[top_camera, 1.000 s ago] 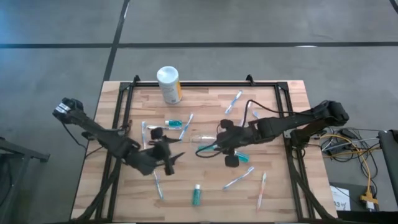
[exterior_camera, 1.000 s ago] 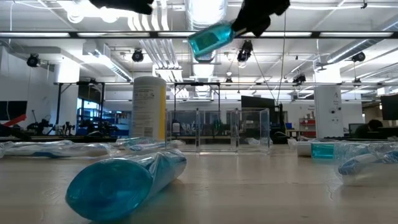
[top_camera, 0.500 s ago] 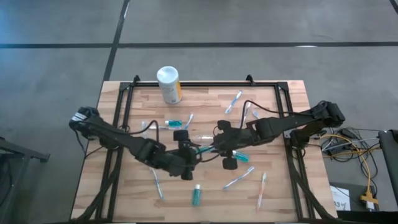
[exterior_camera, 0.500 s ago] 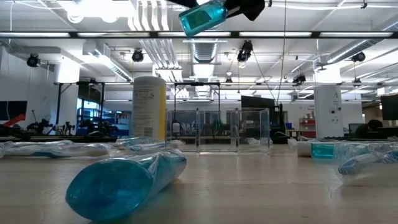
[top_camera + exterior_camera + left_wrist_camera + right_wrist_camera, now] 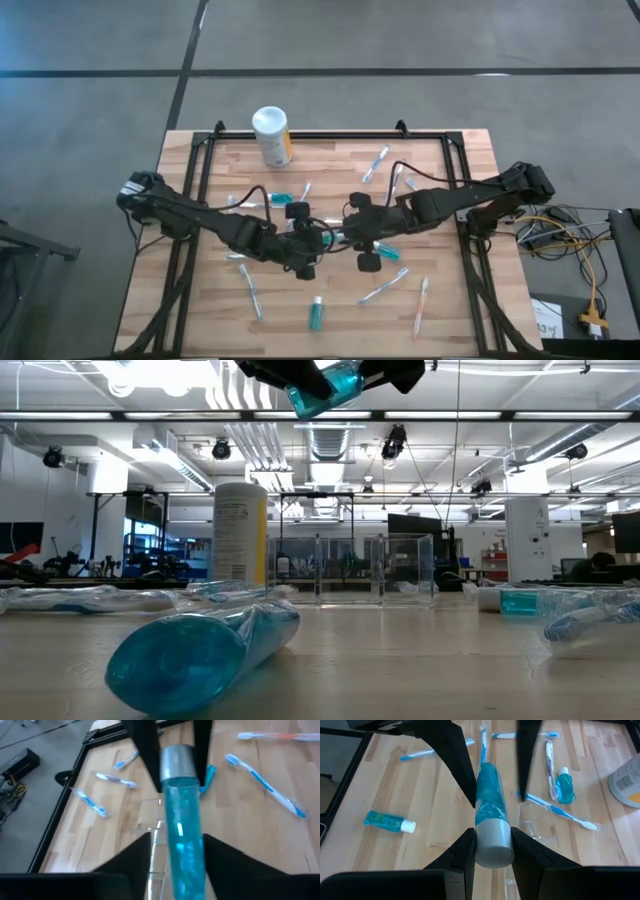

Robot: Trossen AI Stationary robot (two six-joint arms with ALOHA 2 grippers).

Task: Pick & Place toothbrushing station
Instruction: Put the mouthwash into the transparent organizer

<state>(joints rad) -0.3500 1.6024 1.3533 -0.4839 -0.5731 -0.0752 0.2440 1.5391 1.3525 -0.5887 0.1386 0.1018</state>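
Note:
A teal tube (image 5: 333, 238) with a pale cap hangs above the table's middle, and my right gripper (image 5: 493, 851) is shut on it. My left gripper (image 5: 177, 857) faces it from the table's left. It is open, and its two fingers stand on either side of the tube's tail end (image 5: 182, 845), with a gap showing at one side. Under them a clear plastic box (image 5: 154, 820) lies on the wood. Other teal tubes (image 5: 316, 313) (image 5: 279, 198) and several toothbrushes (image 5: 375, 163) (image 5: 385, 290) lie flat on the table. My right gripper pinches the tube's cap end (image 5: 493, 837) between its two fingers. The fingers come slanting down from the table's right side and lie along the tube. The tube is lifted clear and nearly level, with its tail pointing toward the table's left.
A white canister with a yellow label (image 5: 272, 135) stands at the table's far edge. A dark frame rail (image 5: 205, 170) runs around the tabletop. One teal tube (image 5: 200, 655) lies close to the near edge. Toothbrushes (image 5: 421, 305) are scattered at the near right.
My left gripper has moved toward the table's right, up to the tube that my right gripper holds. Its fingers now stand around the tube's tail end. My right gripper has risen a little with the tube.

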